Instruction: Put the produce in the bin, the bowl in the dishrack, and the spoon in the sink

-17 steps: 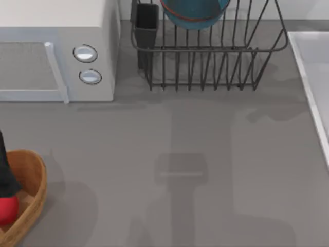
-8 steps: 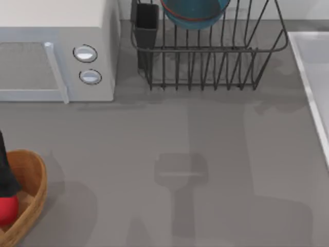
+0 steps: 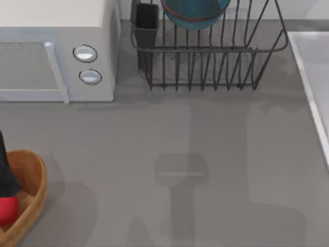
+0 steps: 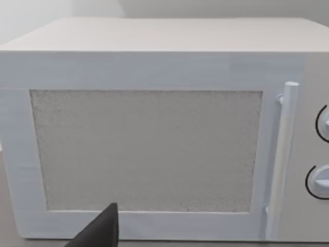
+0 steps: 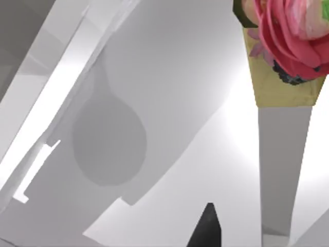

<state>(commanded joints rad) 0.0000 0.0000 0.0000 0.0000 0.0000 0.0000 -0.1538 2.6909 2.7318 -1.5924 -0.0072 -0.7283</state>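
While the things on the grey table [image 3: 128, 134] lay just where they had a second before, the broad arm shadow on the top view's right side had slid a little further toward the sink [image 3: 312, 67]. I took that to mean the right arm was carrying on over the basin. The right gripper [image 5: 205, 227] looked down onto pale sink walls, where a spoon-shaped shadow [image 5: 108, 139] lay. A flower-patterned piece [image 5: 288, 46] with a long grey stem hung beside it. That was probably the spoon, though I could not be sure.

The red produce [image 3: 6, 211] sat in the wooden bin [image 3: 37, 177], under the dark left arm [image 3: 5, 170]. The blue bowl [image 3: 195, 14] rested in the dishrack [image 3: 205, 67]. The left gripper [image 4: 103, 231] faced the white microwave [image 4: 149, 154]. Whether either gripper was open or closed could not be told. Two parts looked done, leaving the spoon's delivery as the last.
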